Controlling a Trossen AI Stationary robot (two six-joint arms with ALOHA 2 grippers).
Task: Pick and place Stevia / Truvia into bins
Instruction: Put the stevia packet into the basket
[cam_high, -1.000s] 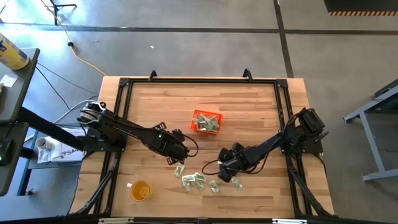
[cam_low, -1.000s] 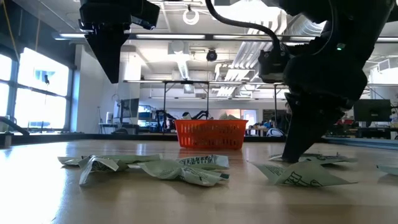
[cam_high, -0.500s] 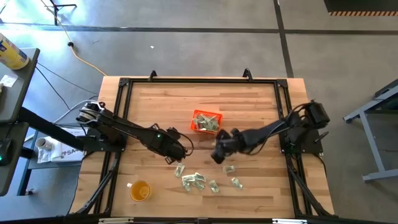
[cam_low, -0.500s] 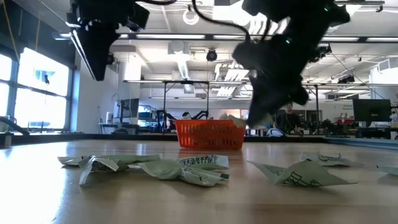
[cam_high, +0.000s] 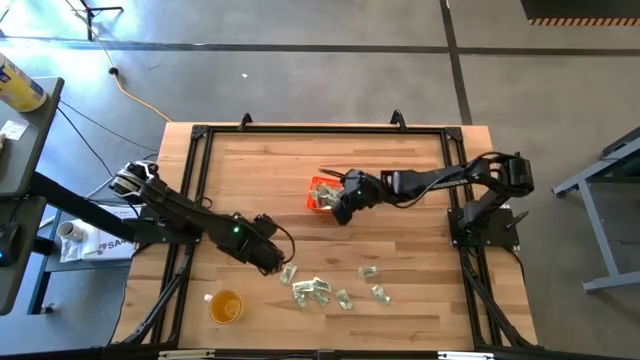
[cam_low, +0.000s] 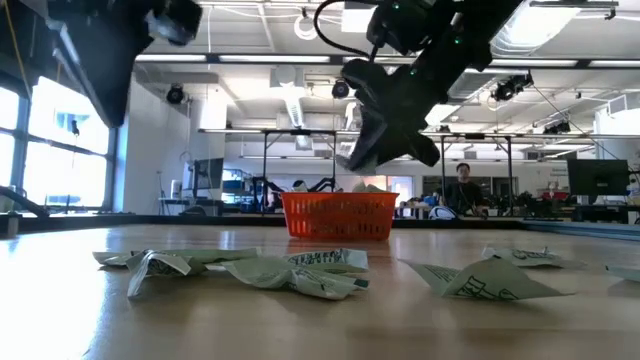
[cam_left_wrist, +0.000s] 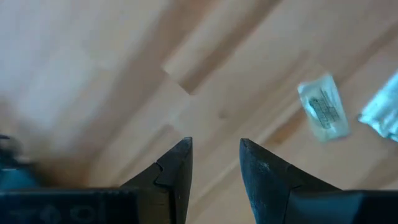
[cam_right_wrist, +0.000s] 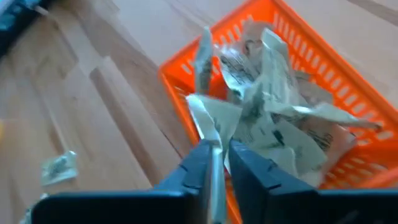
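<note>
The orange bin (cam_high: 322, 190) stands mid-table, heaped with pale green and white Stevia sachets (cam_right_wrist: 273, 106). My right gripper (cam_right_wrist: 221, 165) hangs just above the bin's rim, shut on one sachet (cam_right_wrist: 205, 121); the low view shows it above the bin (cam_low: 340, 215). Several loose sachets (cam_high: 312, 290) lie flat on the wood nearer the front edge. My left gripper (cam_high: 270, 258) hovers left of them, open and pointing down with nothing between its fingers (cam_left_wrist: 214, 162); one sachet (cam_left_wrist: 322, 109) lies ahead of it. My right gripper pinches one sachet between its two fingers, on the sachet's lower part (cam_right_wrist: 211, 146). The fingers slant down from the table's right. The sachet stands edge-on and sticks out past the fingertips, lifted clear, over the bin's rim.
A round yellow cup (cam_high: 225, 306) stands near the front left corner. A black frame (cam_high: 200, 135) borders the tabletop. Bare wood lies between the bin and the loose sachets and along the far side.
My right gripper has risen from the table beside the loose sachets and swung toward the far edge and left, ending above the orange bin. My left gripper has drifted toward the table's near left and rolled its wrist, staying open.
</note>
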